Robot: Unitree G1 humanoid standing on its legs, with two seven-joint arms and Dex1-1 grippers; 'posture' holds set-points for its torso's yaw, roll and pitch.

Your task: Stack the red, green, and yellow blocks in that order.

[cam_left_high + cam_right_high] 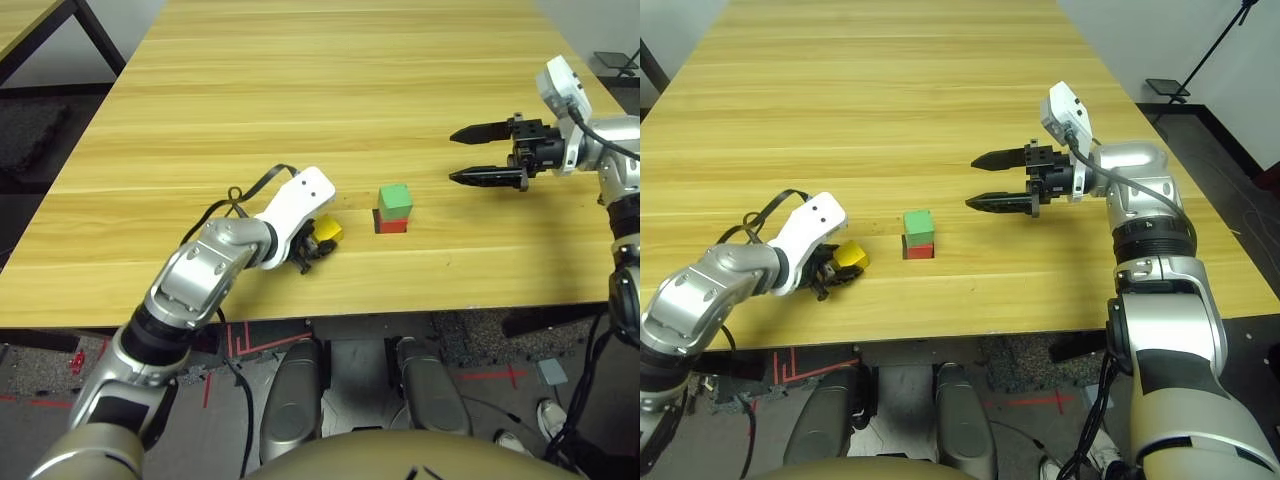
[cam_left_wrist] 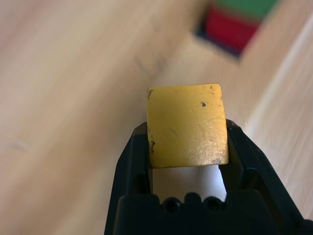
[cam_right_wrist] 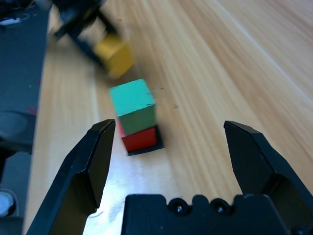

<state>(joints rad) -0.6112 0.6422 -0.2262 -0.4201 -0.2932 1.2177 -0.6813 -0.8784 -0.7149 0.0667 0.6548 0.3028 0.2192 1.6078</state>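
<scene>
1. The yellow block (image 2: 187,126) is grasped between the two fingers of the left gripper (image 2: 188,142), left of the other two blocks and apart from them.
2. The green block (image 1: 395,201) sits on top of the red block (image 1: 392,226), slightly askew.
3. The red block rests on a flat black patch (image 3: 160,140), whose edge shows beside it.
4. The right gripper (image 1: 450,155) hangs to the right of the stack, jaws released and spread wide, nothing between them.
5. The stack stands between the two grippers, toward the near edge of the table; nothing lies between the yellow block and the stack.
6. The table (image 1: 330,90) has a pale yellow wood-grain top with a few small dark marks near the stack.
7. On the floor (image 1: 200,385) at the near side are red tape lines (image 1: 270,345) and, to the right, a person's shoes (image 1: 550,420).
8. A black stand (image 1: 1210,65) is at the far right, by a pale wall (image 1: 1120,35).
</scene>
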